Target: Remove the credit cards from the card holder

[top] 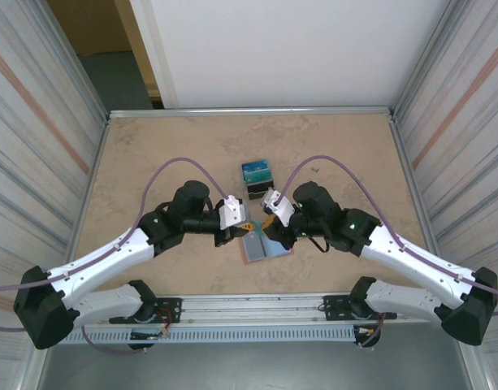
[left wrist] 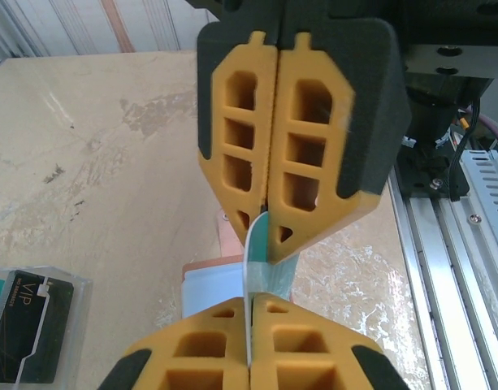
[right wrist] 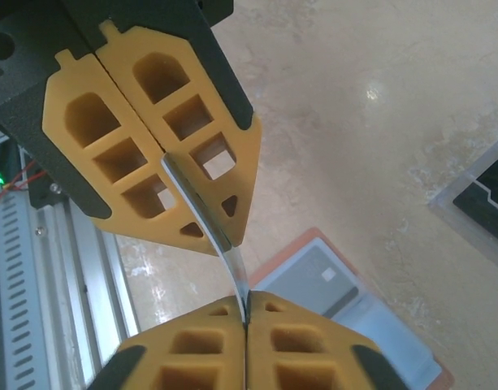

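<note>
Overhead and wrist views, read left to right. A ribbed metal wall (top: 37, 122) was seen well to the left of the fingers, with a dark opening (top: 110, 73) at its far end and a white wall (top: 297, 49) across the far side. The table (top: 151, 154), a beige, marbled surface with faint stains, was spread beneath both arms.

The left gripper (top: 242, 219) was clenched. Its orange fingers (left wrist: 232, 313) were pressed together on the edge of a teal credit card (left wrist: 263, 264), which was held on edge and slightly bowed. The opposite edge of the same card was pinched by the right gripper (top: 270, 214), whose fingers (right wrist: 346, 341) were likewise closed upon it, tip to tip with the left pair.

The card holder (right wrist: 378, 333), salmon-pink with a blue-grey inside, was laid open and flat on the table directly below the two sets of fingertips. A dark tiered stand (top: 257, 179) with teal cards was set just beyond the fingertips. An aluminium rail (top: 257, 305) was run along the table edge on the near side of the fingers. The right side was closed off by a second ribbed wall (top: 460, 122).
</note>
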Robot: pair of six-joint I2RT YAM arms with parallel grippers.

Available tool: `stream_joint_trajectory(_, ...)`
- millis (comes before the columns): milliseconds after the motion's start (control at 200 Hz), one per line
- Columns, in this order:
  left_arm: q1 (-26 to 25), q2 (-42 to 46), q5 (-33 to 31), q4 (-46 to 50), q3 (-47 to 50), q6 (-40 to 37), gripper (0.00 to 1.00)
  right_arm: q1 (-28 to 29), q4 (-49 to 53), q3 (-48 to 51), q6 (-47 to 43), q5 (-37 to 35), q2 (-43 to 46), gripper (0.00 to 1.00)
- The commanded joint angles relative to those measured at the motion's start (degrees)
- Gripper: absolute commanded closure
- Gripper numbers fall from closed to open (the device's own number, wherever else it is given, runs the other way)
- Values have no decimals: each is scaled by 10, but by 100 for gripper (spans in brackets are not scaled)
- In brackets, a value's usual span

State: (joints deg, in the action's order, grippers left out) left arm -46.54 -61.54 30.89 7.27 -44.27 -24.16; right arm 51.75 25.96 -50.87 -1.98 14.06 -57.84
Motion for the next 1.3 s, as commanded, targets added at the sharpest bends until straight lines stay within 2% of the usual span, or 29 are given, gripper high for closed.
stream_joint_trajectory(0, 1, 20, -1, -24, -3, 2, 100, 3, -30, 7, 0, -30, 30, 73)
stream_joint_trajectory(120, 1, 51, -30, -55, 24, 22, 100, 0, -63, 35, 13, -56, 63, 57)
stream_joint_trajectory(286, 1, 109, -82, -120, 74, 93, 100, -5, -136, 89, 57, -72, 126, 50)
stream_joint_trajectory(431, 1, 156, -119, -186, 114, 196, 100, -7, -268, 172, 134, -77, 185, 37)
stream_joint_trajectory(476, 1, 169, -128, -198, 123, 227, 100, -11, -307, 194, 164, -68, 195, 32)
stream_joint_trajectory(566, 1, 187, -142, -229, 139, 276, 100, -25, -370, 221, 217, -33, 200, 29)
stream_joint_trajectory(737, 1, 203, -134, -316, 176, 367, 100, -67, -454, 233, 313, 35, 161, 26)
stream_joint_trajectory(882, 1, 190, -118, -363, 187, 429, 100, -96, -536, 229, 350, 133, 114, 25)
stream_joint_trajectory(1072, 1, 152, -97, -434, 196, 482, 100, -95, -555, 191, 350, 182, 55, 31)
stream_joint_trajectory(1293, 1, 135, -89, -451, 192, 485, 100, -94, -582, 172, 359, 192, 18, 53)
